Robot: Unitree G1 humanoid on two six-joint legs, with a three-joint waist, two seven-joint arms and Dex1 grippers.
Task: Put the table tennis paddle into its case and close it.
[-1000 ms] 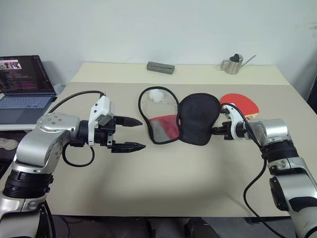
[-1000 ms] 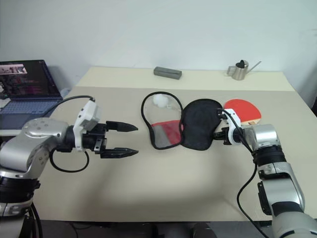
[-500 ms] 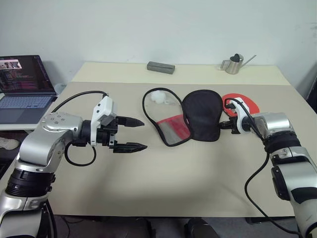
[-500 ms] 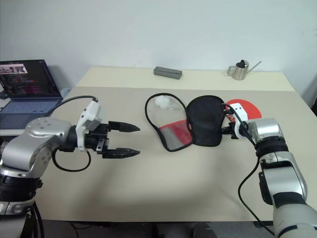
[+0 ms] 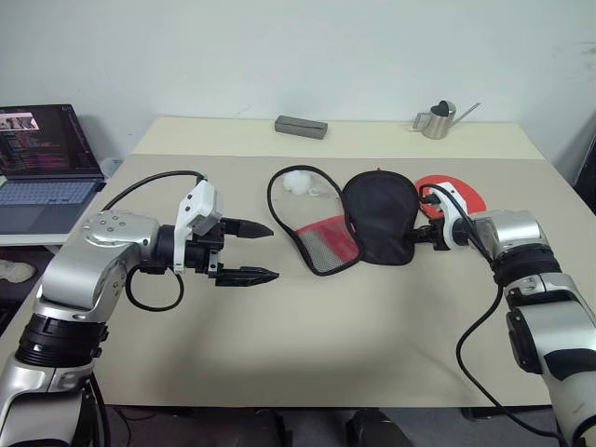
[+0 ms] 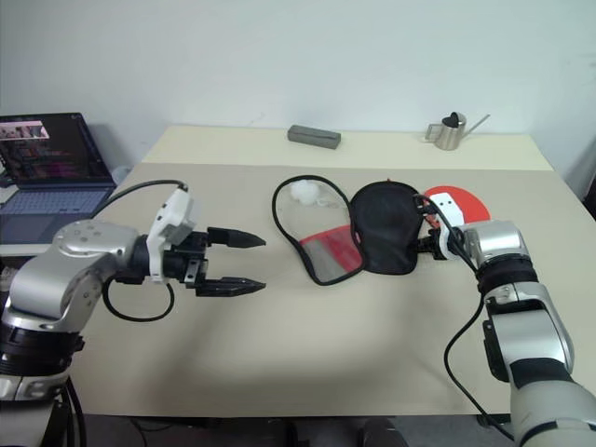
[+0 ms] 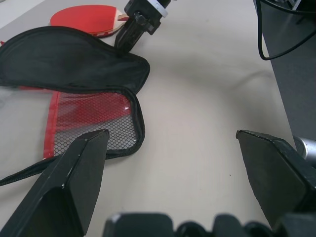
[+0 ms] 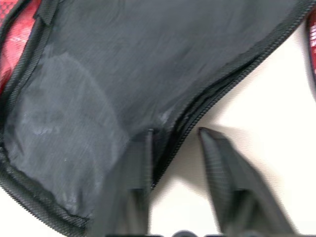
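Observation:
The case lies unzipped and spread open mid-table, its black half (image 5: 380, 221) to the right and its red mesh half (image 5: 321, 240) to the left, with white table tennis balls inside the zip loop. The table tennis paddle (image 5: 466, 197) lies flat just to the right of the black half, its red face up and partly hidden by my right hand. My right gripper (image 8: 174, 132) stands at the black half's right edge, open, with the zip edge between its fingers. My left gripper (image 5: 273, 251) hovers open left of the case, pointing at it with nothing between its fingers.
A laptop (image 5: 42, 168) sits on a lower surface at the far left. At the back of the table are a grey block (image 5: 301, 127) and a small metal watering can (image 5: 438, 121). Bare tabletop (image 5: 317, 335) stretches in front of the case.
My right gripper pulled the black half to the right and a little back, dragging the whole case along, then parted its fingers. The left gripper stayed put.

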